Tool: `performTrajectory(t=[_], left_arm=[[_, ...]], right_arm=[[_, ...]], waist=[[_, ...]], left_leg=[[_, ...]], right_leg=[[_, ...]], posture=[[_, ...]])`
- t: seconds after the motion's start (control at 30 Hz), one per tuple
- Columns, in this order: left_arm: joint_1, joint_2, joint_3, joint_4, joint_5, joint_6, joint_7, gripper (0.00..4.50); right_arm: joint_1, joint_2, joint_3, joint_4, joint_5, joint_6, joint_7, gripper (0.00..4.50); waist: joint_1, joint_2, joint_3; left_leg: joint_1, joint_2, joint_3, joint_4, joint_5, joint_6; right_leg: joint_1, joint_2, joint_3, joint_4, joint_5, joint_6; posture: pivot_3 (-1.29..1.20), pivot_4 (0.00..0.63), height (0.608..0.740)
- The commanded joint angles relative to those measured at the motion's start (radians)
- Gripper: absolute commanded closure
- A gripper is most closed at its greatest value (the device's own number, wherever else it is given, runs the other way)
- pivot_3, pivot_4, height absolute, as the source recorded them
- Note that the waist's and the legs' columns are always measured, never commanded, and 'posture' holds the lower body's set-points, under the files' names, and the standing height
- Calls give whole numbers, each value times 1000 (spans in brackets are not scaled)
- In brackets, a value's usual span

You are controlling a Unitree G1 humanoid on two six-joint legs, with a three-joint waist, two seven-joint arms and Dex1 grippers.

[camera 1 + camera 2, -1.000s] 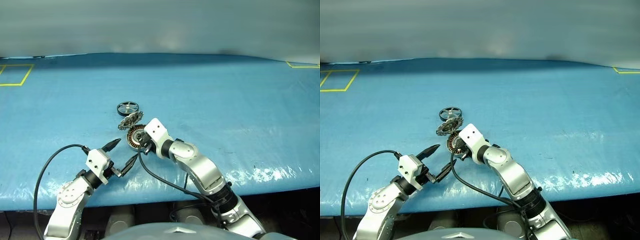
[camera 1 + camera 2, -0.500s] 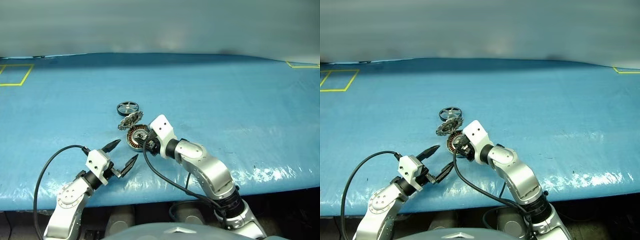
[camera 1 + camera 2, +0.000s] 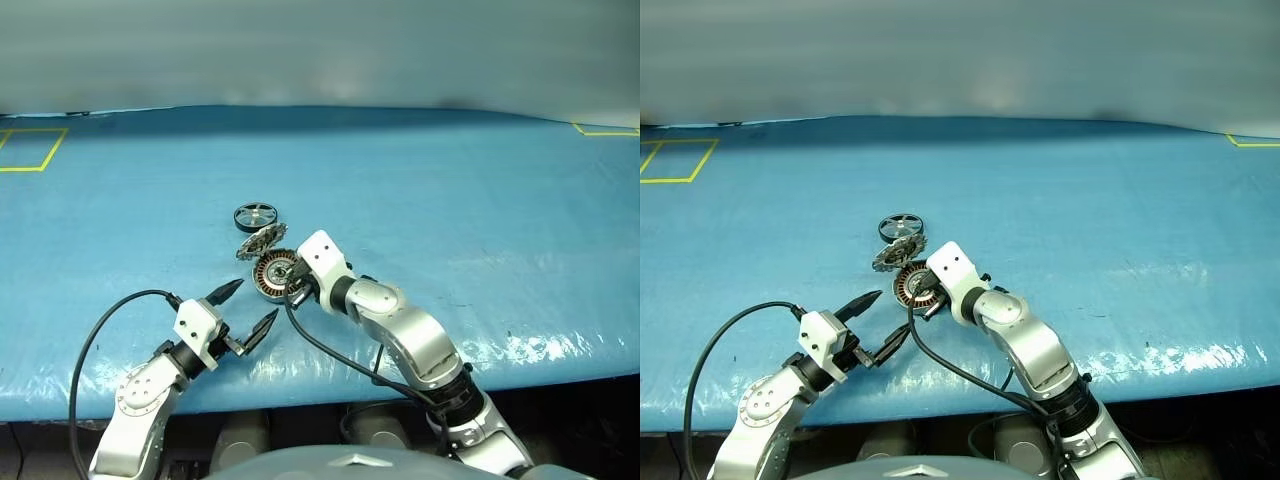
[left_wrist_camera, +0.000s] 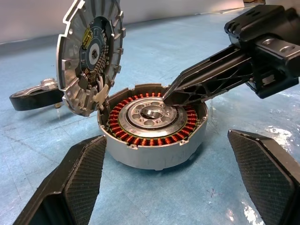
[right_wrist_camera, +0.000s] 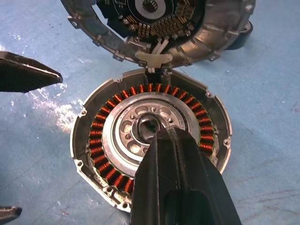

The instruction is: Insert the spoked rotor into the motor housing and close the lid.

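Nearest to me, I have the left gripper (image 3: pixel 247 306) hovering low over the blue table cover (image 3: pixel 480 210), its two black fingers (image 4: pixel 75 180) spread wide and holding nothing; they frame the motor housing (image 4: pixel 154 125) from the near side without touching it. Just beyond, the motor housing sits flat on the cover with its ring of copper windings and central hub exposed. My right gripper (image 4: pixel 168 97) reaches over the housing's rim from the right, fingers pressed fully together with nothing between them, the tip poised over the central hub; I cannot tell whether it touches the metal. At the housing's far edge the lid (image 4: pixel 90 57) stands tilted up and open, joined at the rim, its inner face with the circuit board turned toward the housing. Farthest out, just beyond the lid, the spoked rotor (image 3: pixel 256 214) lies flat on the cover, outside the housing.
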State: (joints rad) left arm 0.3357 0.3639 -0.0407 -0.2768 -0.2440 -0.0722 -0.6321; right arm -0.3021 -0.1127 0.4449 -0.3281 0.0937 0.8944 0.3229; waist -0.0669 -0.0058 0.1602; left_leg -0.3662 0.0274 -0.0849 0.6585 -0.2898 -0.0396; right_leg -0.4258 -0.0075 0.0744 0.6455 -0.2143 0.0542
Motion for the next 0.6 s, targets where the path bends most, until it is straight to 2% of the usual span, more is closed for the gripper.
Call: performTrajectory(t=[0.03, 0.6], left_arm=[[3, 2, 2, -14, 1, -10, 6, 0], [3, 4, 0, -12, 2, 0, 5, 0]], right_arm=[[-28, 13, 6, 2, -8, -36, -1, 4484], [-20, 31, 34, 44, 10, -56, 37, 4484]], waist=[[0, 0, 0], [0, 0, 0]], left_leg=[[0, 0, 0, 0, 0, 0], [0, 0, 0, 0, 0, 0]], right_leg=[[0, 0, 0, 0, 0, 0], [0, 0, 0, 0, 0, 0]], posture=[[0, 150, 740], [0, 150, 740]])
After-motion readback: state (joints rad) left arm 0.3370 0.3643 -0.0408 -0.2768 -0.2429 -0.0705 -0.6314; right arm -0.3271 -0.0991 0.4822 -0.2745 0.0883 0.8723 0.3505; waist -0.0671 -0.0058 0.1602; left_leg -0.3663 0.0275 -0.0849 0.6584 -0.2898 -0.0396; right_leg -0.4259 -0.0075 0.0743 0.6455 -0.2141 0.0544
